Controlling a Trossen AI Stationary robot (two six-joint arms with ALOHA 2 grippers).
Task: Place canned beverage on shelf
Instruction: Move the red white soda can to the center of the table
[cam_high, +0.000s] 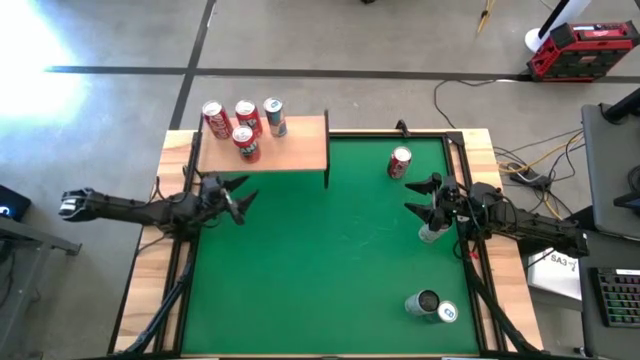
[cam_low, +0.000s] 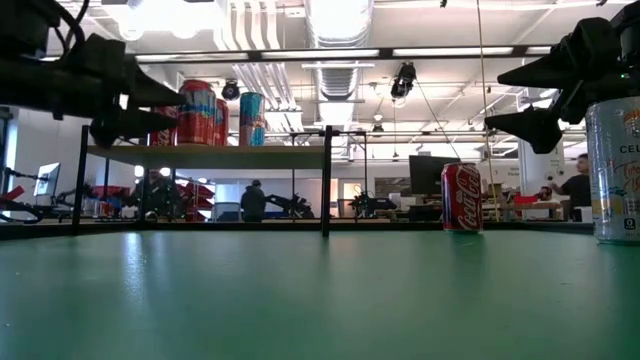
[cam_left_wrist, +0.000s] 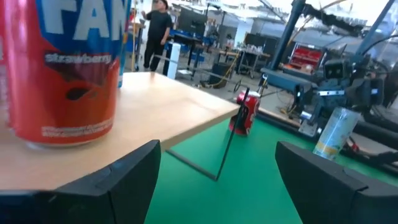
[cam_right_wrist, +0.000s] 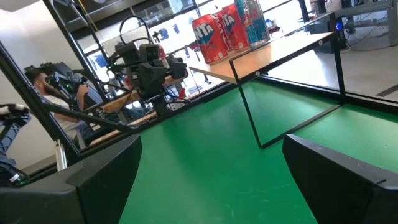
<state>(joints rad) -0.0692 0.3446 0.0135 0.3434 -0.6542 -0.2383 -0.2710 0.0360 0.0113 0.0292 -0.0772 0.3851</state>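
Four cans stand on the shelf (cam_high: 285, 152), a light-wood board on thin black legs at the far left corner of the green mat (cam_high: 330, 270): two red Fanta strawberry cans (cam_high: 217, 120), one red Coca-Cola can and one blue-and-silver can (cam_high: 275, 116), grouped toward the board's left end, with its right part bare. In the left wrist view the nearest red can (cam_left_wrist: 65, 68) stands close to the board's front edge. A red Coca-Cola can (cam_high: 400, 162) stands upright on the mat, to the right of the shelf and apart from it; in the low view it (cam_low: 461, 198) sits roughly level with the shelf's front leg line. Nearer the right edge of the mat a pale silver can (cam_high: 432, 231) stands upright, and two further cans stand upright near the front right corner.

The left gripper (cam_high: 240, 198) hangs just in front of the shelf's left part, above the mat, its fingers spread and empty; the left wrist view shows both dark fingers (cam_left_wrist: 130, 177) wide apart with nothing between them. The right gripper (cam_high: 420, 197) hovers over the right side of the mat, between the Coca-Cola can and the silver can and just above the latter, its fingers likewise spread and holding nothing.
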